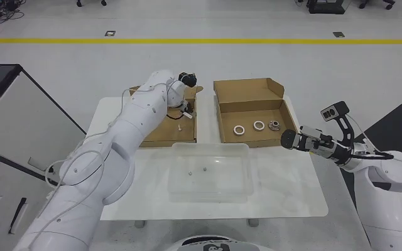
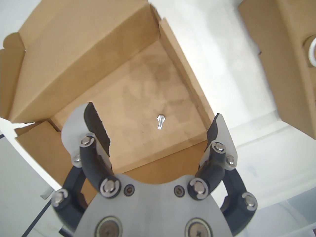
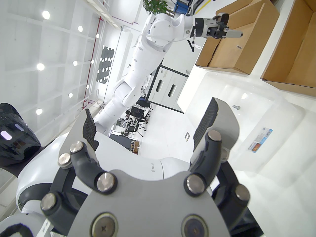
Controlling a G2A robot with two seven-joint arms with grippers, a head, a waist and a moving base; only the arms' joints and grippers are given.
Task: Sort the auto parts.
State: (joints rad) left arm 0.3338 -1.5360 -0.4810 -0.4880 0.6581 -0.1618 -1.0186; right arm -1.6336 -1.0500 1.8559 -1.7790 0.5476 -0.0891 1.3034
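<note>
Two small fasteners (image 1: 190, 170) lie on the floor of the clear bin (image 1: 178, 188) at the middle of the tabletop (image 1: 295, 194), well apart from both arms, and they look the likeliest source of trouble. They are tiny and sit on slick plastic, so an off-centre pinch could send one rolling or squirting out from between the fingers. The bin's walls would also hamper any low, slanted approach. The left gripper (image 2: 152, 112) hangs over the left cardboard box (image 2: 81, 57), its fingers spread wide with nothing between them, and a single bolt (image 2: 160, 122) lies on the box floor right below. A needless drop here could knock that bolt or catch the box wall. The right gripper (image 3: 150, 106) hovers near the tabletop's right side, just beside the right cardboard box (image 1: 251, 94), its fingers likewise spread and empty. That box holds two white rings (image 1: 239, 130) and a metal hub (image 1: 274, 124). Its upright flap and walls stand in the way of a sideways reach, and dropping a fastener there would spoil the sort.
</note>
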